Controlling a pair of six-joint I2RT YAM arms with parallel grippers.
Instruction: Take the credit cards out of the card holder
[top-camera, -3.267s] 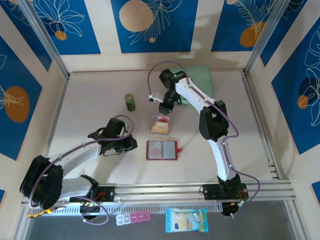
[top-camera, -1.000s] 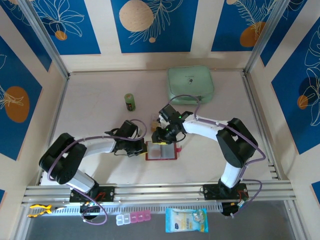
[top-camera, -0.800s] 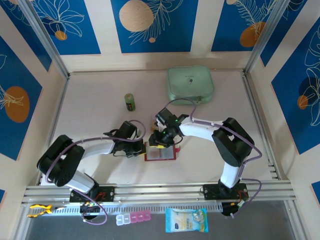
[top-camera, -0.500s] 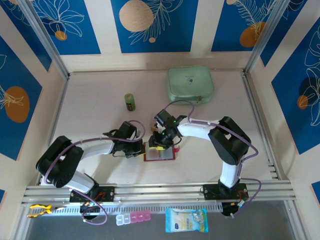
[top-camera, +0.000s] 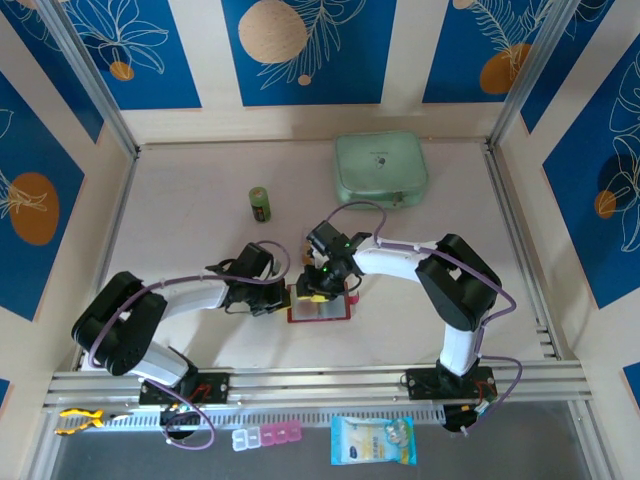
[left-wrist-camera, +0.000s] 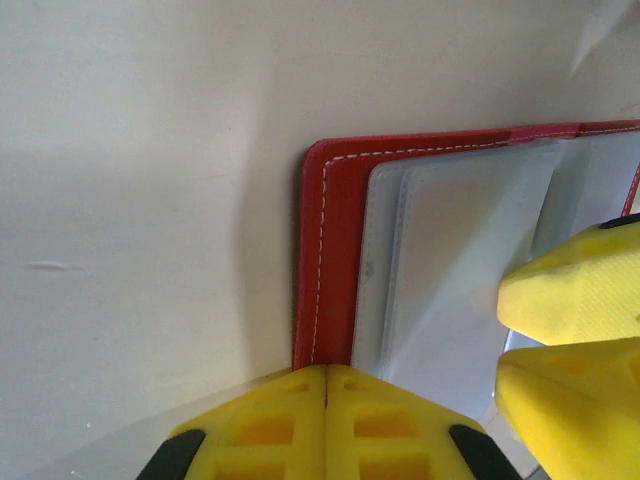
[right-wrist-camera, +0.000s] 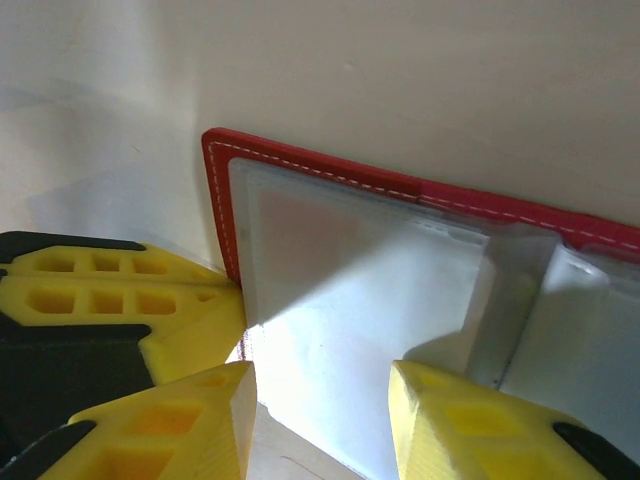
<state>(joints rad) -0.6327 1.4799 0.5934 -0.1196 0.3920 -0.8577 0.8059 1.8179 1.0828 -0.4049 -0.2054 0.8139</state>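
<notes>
the holder (top-camera: 330, 310) lies open and flat, long axis left to right, between both arms. our left gripper (left-wrist-camera: 325, 385), jaws pressed together, sits at its left edge; our right gripper (right-wrist-camera: 320, 395), jaws spread, straddles the left pocket (right-wrist-camera: 350, 280) directly beneath.

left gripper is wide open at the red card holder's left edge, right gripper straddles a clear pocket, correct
No: the left gripper is shut at the card holder's left edge, as the left wrist view shows. The right gripper straddles a clear pocket.
</notes>
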